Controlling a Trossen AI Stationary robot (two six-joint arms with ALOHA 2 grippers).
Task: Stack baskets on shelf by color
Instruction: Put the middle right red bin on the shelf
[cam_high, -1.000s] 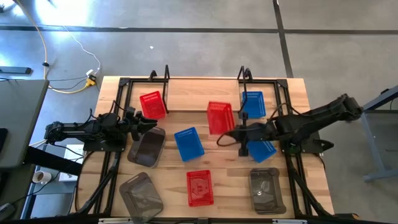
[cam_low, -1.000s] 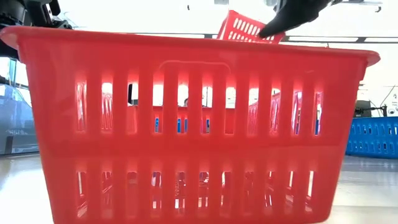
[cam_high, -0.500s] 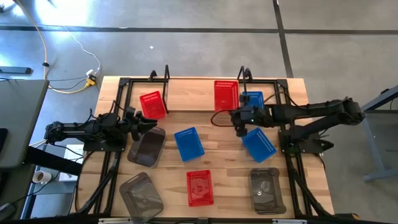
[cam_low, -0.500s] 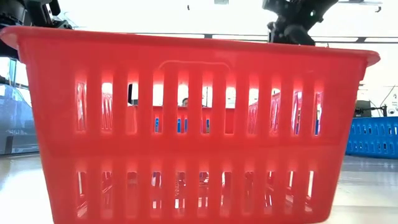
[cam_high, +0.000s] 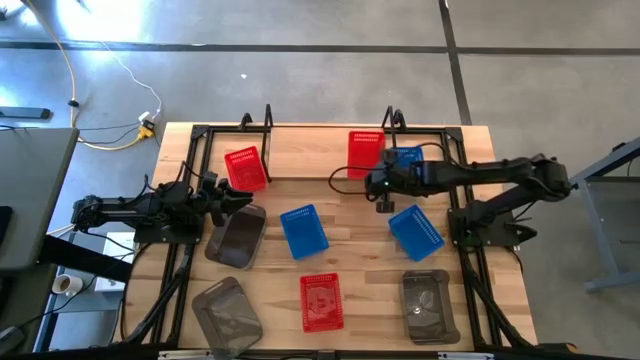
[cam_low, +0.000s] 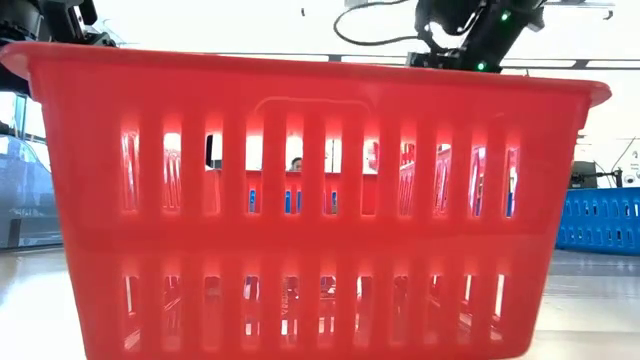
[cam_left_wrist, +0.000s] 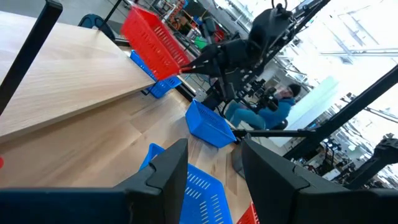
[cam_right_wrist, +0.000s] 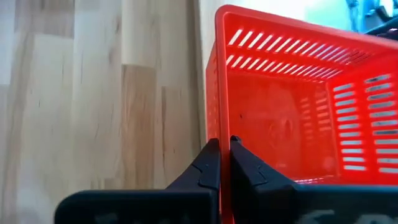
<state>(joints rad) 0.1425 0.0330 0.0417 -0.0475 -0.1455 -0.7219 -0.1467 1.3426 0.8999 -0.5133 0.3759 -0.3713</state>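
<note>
Risk: right gripper (cam_right_wrist: 219, 163) pinches only the thin rim of a red basket (cam_high: 365, 153), fingers closed on its wall; it could twist or slip during release at the far shelf (cam_high: 268, 118). Basket: slotted red plastic, just beside a blue one (cam_high: 407, 158). Left gripper (cam_left_wrist: 213, 163) idle, fingers partly open, left tabletop.

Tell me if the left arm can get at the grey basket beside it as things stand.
Probably yes. The left pincer stands open and empty right at the grey basket, with nothing between them. The right pincer is busy holding a red basket far off.
</note>
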